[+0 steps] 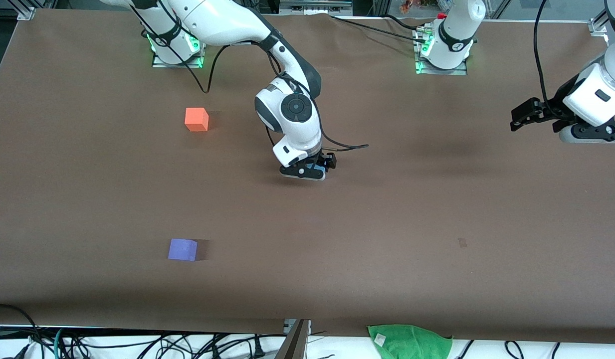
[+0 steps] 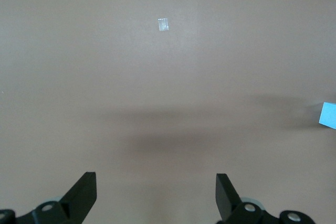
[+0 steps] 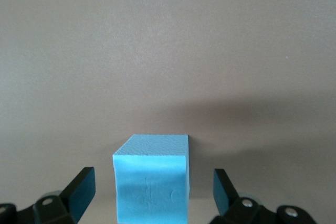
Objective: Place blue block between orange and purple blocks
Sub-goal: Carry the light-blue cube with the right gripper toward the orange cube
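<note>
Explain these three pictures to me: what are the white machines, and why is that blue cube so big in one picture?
They are two robot arms at a brown table. One picture looks down from a high camera; the other two come from cameras on the arms' wrists. The right arm's tool is low over the table's middle, its two black fingers open on either side of a small matte sky-blue cube, not gripping it; its wrist camera sits close, so the cube looks big. A bright orange matte cube and a violet-purple matte cube sit apart, with bare table between them. The left arm's tool waits, open, holding nothing.
</note>
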Robot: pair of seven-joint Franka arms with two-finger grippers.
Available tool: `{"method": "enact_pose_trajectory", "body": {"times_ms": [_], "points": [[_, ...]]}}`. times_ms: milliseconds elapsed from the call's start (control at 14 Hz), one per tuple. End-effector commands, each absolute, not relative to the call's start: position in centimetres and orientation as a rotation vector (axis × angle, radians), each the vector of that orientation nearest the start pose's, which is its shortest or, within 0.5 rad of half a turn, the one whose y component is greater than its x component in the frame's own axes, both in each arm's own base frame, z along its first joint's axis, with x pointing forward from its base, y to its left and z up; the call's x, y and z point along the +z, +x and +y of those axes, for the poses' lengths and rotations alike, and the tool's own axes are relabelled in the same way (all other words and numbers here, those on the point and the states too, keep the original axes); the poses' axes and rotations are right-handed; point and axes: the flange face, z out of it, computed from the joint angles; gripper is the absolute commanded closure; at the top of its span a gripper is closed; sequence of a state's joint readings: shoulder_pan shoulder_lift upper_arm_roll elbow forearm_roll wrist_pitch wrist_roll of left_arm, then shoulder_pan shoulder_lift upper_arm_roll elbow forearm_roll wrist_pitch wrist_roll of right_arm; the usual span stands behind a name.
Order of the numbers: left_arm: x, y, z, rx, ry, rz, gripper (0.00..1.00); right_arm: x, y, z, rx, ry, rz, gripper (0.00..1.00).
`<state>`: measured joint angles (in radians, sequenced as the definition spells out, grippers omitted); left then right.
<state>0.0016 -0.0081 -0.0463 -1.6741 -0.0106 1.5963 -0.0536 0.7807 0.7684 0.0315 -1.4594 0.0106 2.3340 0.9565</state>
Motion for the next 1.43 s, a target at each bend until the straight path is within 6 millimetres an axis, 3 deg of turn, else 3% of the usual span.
{"method": "enact_pose_trajectory", "body": {"times_ms": [0, 286, 357, 643, 714, 857, 1143, 1357], "points": [[58.9, 54.3, -2.9, 0.113, -3.158, 0.003, 0.0, 22.8, 50.2, 53.9, -0.087, -3.051, 0.225, 0.01], [59.0, 54.3, -3.0, 0.108, -3.158, 0.003, 0.0, 20.9, 49.2, 54.6, -0.081, -3.058, 0.198, 0.02], [59.1, 54.4, -3.0, 0.103, -3.159, 0.001, 0.0, 20.7, 49.1, 54.6, -0.079, -3.061, 0.197, 0.07], [59.2, 54.7, -3.1, 0.096, -3.159, 0.003, 0.0, 21.0, 49.7, 54.2, -0.092, -3.063, 0.182, 0.55], [59.2, 54.8, -3.0, 0.096, -3.16, 0.001, 0.0, 21.3, 50.0, 53.9, -0.097, -3.064, 0.173, 0.62], [59.5, 54.9, -3.1, 0.089, -3.162, 0.001, 0.0, 22.4, 51.3, 52.9, -0.112, -3.068, 0.168, 0.64], [59.5, 54.9, -3.1, 0.089, -3.162, -0.002, 0.0, 27.7, 54.4, 46.8, 0.023, -3.161, 0.072, 0.63], [59.5, 54.9, -3.1, 0.087, -3.162, 0.001, 0.0, 31.3, 56.2, 39.0, 0.164, -3.21, -0.063, 0.63]]}}
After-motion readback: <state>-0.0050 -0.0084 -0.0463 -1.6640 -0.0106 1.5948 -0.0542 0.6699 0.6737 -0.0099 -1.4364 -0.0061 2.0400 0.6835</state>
